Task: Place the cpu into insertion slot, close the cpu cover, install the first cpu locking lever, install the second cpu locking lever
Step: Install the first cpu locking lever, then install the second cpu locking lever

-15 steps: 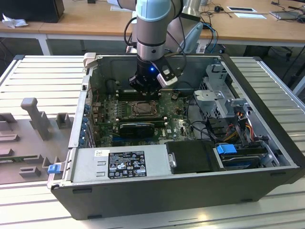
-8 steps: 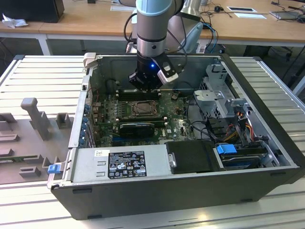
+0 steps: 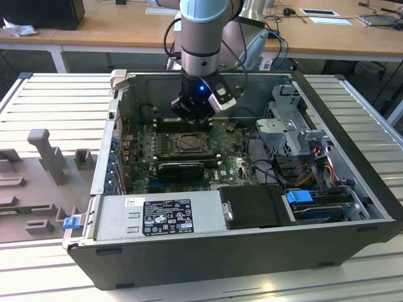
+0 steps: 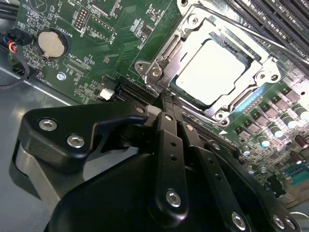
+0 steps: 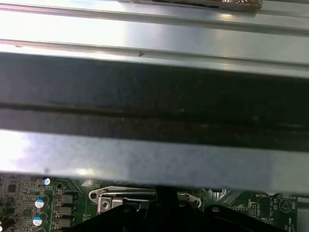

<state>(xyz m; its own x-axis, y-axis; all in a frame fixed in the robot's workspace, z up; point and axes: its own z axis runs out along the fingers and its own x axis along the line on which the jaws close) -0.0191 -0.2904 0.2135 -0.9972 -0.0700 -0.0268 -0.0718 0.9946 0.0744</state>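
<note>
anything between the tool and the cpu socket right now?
Nothing visible. In the second wrist view the tool sits at the edge of the insertion slot, fingers together. The cpu lies in the slot with the cpu cover down around it.

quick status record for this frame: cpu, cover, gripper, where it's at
cpu: seated in the insertion slot, silver top visible
cpu cover: down over the cpu, framing it
gripper: fingers together, tips at the socket's edge, holding nothing visible
arm position: above the green motherboard inside the open computer case
</note>
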